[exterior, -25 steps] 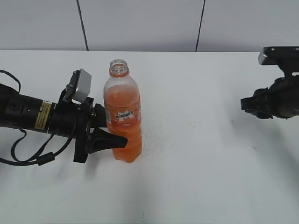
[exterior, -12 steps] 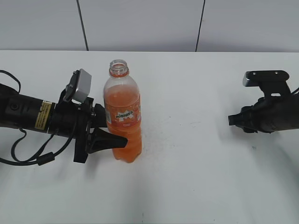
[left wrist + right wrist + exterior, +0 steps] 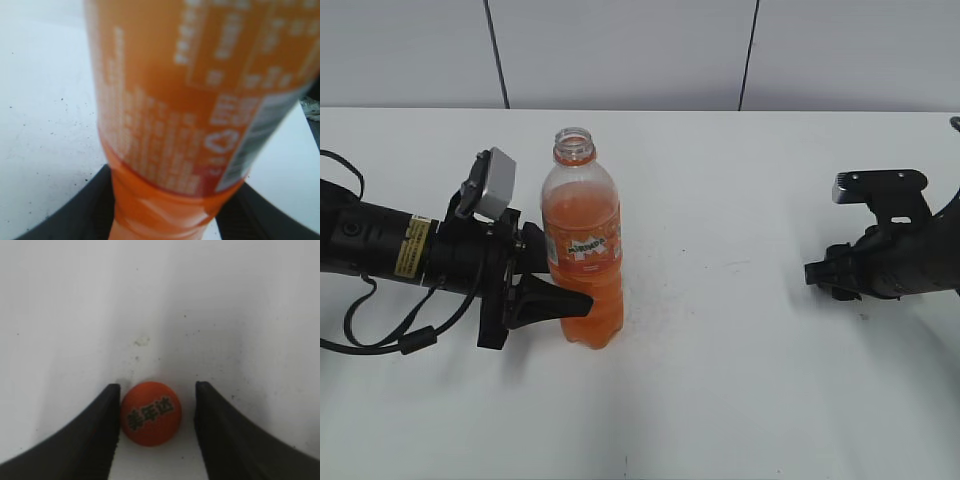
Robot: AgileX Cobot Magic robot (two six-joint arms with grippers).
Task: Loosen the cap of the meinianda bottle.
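Note:
The meinianda bottle (image 3: 582, 240) stands upright left of centre, its neck open with no cap on it. My left gripper (image 3: 575, 287) is shut on its lower body; in the left wrist view the bottle (image 3: 190, 100) fills the frame between the black fingers (image 3: 75, 215). My right gripper (image 3: 817, 272) is low over the table at the right. In the right wrist view the orange cap (image 3: 150, 413) lies on the table between the open jaws of the right gripper (image 3: 158, 386). It touches the left finger (image 3: 102, 420); a gap separates it from the right finger. The cap is hidden in the exterior view.
The white table (image 3: 720, 380) runs to a grey panelled wall (image 3: 620, 50) at the back. The left arm's cable (image 3: 380, 340) loops on the table at the far left.
My right arm has come down and moved left, to table height. The left gripper and the bottle have not moved.

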